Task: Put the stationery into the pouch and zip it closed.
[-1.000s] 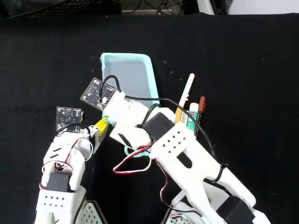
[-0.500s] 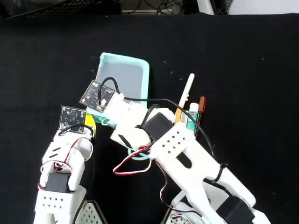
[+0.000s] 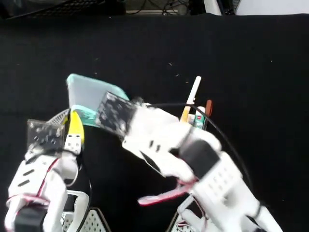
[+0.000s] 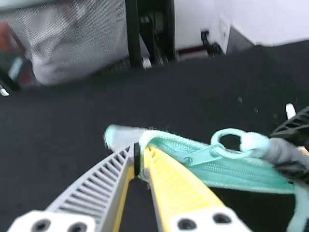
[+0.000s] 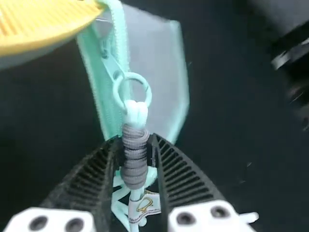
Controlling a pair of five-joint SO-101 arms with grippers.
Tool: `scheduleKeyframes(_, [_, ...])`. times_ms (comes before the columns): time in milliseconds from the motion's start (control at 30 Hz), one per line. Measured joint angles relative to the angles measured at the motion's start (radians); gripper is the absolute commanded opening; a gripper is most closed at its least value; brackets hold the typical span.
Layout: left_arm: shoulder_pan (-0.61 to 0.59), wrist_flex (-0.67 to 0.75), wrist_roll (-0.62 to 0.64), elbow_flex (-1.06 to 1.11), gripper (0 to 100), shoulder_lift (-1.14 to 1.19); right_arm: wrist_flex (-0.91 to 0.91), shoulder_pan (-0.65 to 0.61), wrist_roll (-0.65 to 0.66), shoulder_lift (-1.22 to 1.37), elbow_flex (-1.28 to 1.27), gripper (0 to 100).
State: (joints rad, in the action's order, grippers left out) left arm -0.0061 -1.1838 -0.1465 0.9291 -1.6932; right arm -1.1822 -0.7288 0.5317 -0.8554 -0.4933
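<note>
The mint-green pouch [image 3: 86, 98] is held up over the table's left. My left gripper [image 4: 137, 155], with one grey and one yellow finger [image 3: 75, 126], is shut on the pouch's [image 4: 231, 168] end corner beside the zipper. My right gripper [image 5: 135, 143] is shut on the grey-wrapped cord [image 5: 135, 154] tied to the zipper pull's ring [image 5: 131, 90]; the pouch [image 5: 149, 63] stretches away beyond it. The stationery [image 3: 195, 104], a white pen and several shorter markers, lies on the cloth to the right of the right arm [image 3: 164, 140].
Black cloth covers the table [image 3: 241, 63]. The right arm's body lies between the pouch and the stationery. Loose red and white wires [image 3: 159, 195] hang near the front edge. Chairs and floor show past the table's far edge [image 4: 96, 43].
The left arm and the pouch have shifted to the left, the pouch turning as well. The right arm has swung and is blurred. The stationery has stayed put.
</note>
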Motion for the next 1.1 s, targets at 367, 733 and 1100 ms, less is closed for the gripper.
scheduleKeyframes(367, [-0.008, 0.028, -0.008, -0.072, 3, 0.302, 0.078, 0.1, 0.025, -0.124, -0.009, 1.2])
scheduleKeyframes(733, [-0.008, 0.055, -0.011, -0.153, 3, 0.615, 0.144, 0.192, 0.009, -0.138, -0.146, 1.2])
scheduleKeyframes(1100, [-0.003, 0.055, -0.011, -0.153, 3, 0.632, 0.046, 0.152, -0.229, -0.138, -0.172, 26.5])
